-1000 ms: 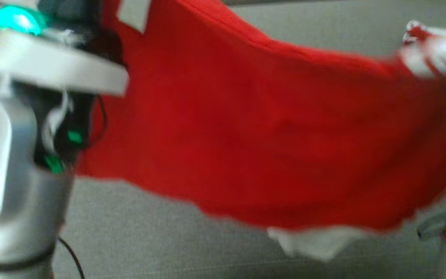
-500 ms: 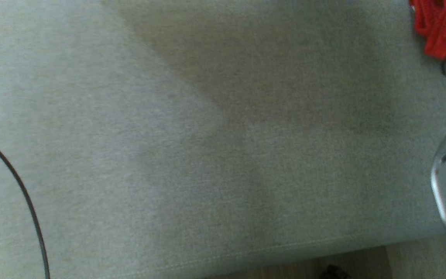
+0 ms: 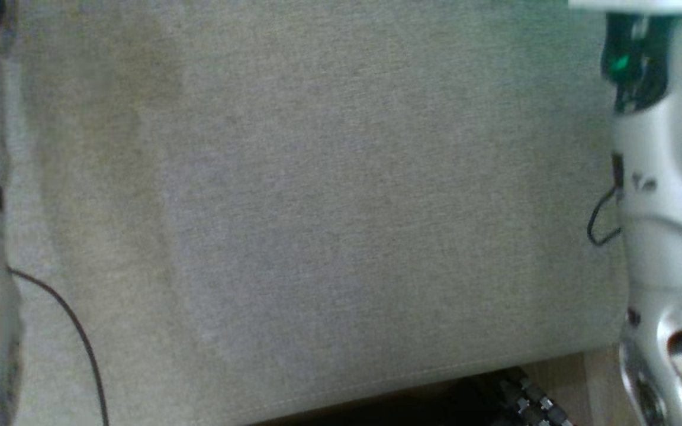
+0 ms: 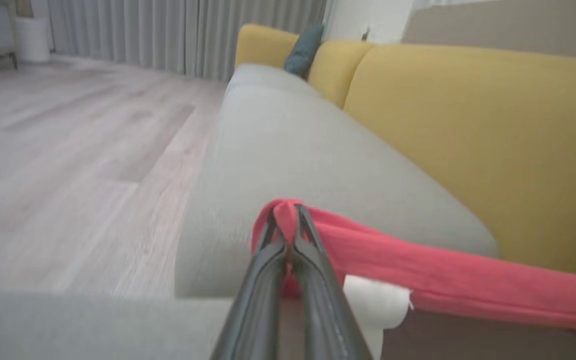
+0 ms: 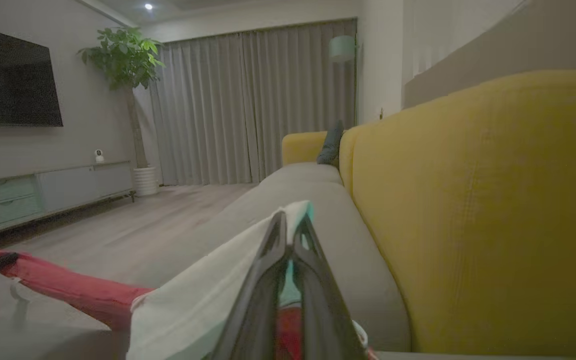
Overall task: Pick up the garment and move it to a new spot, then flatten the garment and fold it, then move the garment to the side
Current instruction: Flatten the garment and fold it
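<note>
The left gripper (image 4: pixel 285 212) is clamped on a red corner of the garment (image 4: pixel 443 280). The cloth spans across to the right gripper (image 5: pixel 288 220), pinched on its white part, above the grey sofa seat (image 4: pixel 293 150).

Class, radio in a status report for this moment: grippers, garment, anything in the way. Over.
Left gripper shut on red garment. Right gripper shut on its white part. Garment stretched between them. Dark cushion far along sofa, well away.
</note>
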